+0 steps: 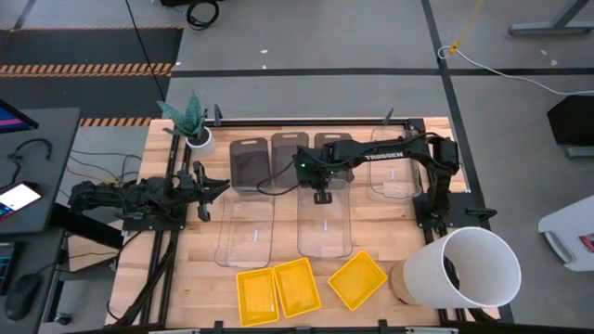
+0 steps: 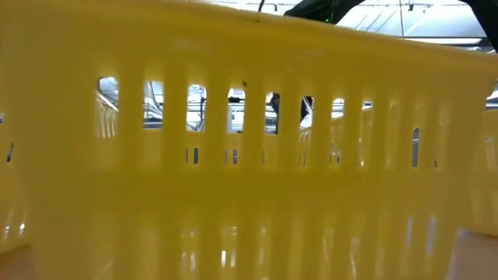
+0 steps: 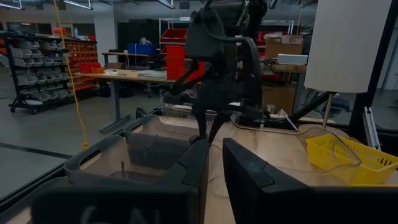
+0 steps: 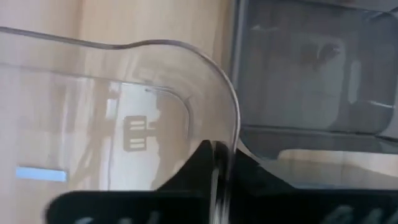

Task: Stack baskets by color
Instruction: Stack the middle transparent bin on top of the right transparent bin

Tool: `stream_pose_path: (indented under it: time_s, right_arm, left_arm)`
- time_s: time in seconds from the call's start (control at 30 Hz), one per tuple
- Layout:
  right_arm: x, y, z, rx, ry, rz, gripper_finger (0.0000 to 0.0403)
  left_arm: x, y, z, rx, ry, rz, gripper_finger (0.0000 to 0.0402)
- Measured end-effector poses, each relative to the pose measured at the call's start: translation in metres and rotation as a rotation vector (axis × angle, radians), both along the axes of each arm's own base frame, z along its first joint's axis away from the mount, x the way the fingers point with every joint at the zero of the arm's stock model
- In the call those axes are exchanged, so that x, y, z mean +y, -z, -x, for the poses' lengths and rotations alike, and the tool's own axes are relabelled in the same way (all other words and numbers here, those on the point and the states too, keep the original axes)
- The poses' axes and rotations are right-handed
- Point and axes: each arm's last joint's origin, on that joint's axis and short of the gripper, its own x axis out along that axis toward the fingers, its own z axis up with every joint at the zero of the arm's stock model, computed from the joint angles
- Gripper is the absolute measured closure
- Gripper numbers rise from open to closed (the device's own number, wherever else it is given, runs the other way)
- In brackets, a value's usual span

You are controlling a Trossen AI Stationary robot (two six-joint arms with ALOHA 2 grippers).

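Now right gripper [image 4: 219, 155] pinches the clear basket [image 1: 325, 227] rim at its far end — thin, light, slick plastic; may flex, so grip w/ care.

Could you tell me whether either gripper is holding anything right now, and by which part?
The right gripper is shut on the middle clear basket, pinching its rim at the far end. The left gripper holds nothing.

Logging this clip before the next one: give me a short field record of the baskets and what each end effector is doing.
grey baskets: three side by side at table's far edge
clear baskets: two mid-table, one far right
yellow baskets: three along near edge, unstacked
right end effector: shut on the middle clear basket's far rim
left end effector: waiting at left, holding nothing
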Motion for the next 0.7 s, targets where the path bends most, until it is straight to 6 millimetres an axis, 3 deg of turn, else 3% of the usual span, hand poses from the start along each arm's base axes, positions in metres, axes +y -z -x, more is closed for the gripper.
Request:
stream_pose_path:
  time_s: [0.2,0.4,0.7]
  right_arm:
    - [0.000,-0.003,-0.001,-0.010,-0.002,-0.003,0.0386]
    - [-0.001,-0.021,-0.004,-0.022,-0.003,-0.010,0.0395]
    - [-0.001,-0.076,-0.007,-0.041,0.018,-0.011,0.0397]
  left_arm:
    - [0.000,0.000,0.000,0.000,0.000,0.000,0.0346]
    - [0.000,0.000,0.000,0.000,0.000,0.000,0.0344]
    - [0.000,0.000,0.000,0.000,0.000,0.000,0.0348]
